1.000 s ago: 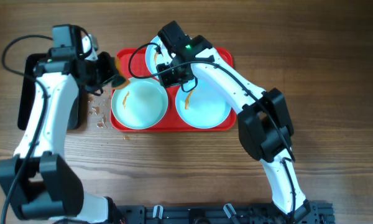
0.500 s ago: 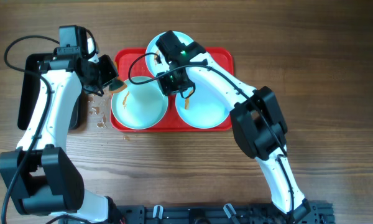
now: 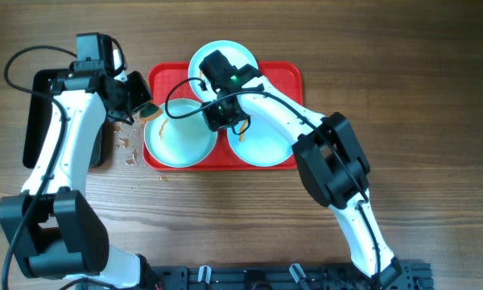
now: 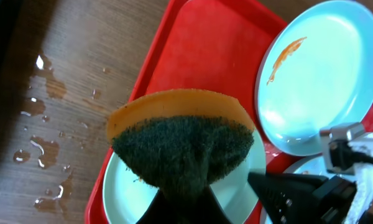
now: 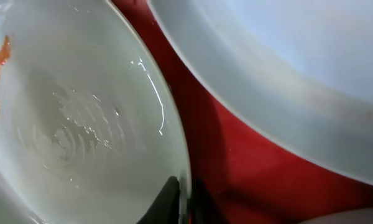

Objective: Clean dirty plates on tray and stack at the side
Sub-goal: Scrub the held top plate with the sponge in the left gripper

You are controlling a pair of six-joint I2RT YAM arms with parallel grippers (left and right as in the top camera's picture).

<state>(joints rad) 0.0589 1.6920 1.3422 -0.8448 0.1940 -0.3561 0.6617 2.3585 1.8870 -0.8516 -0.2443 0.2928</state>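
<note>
Red tray (image 3: 280, 75) sits on the wooden surface (image 3: 435, 97) with all three plates on it. Our right jaws are pinched shut on the rim of the near-left plate (image 3: 177, 141), on its side facing the other two. The near-right plate (image 3: 266, 145) carries an orange smear, and the far plate (image 3: 225, 55) overhangs the tray's far rim. Our left jaws clamp a sponge (image 4: 183, 143) at the tray's left edge, near water droplets (image 3: 127, 149).
</note>
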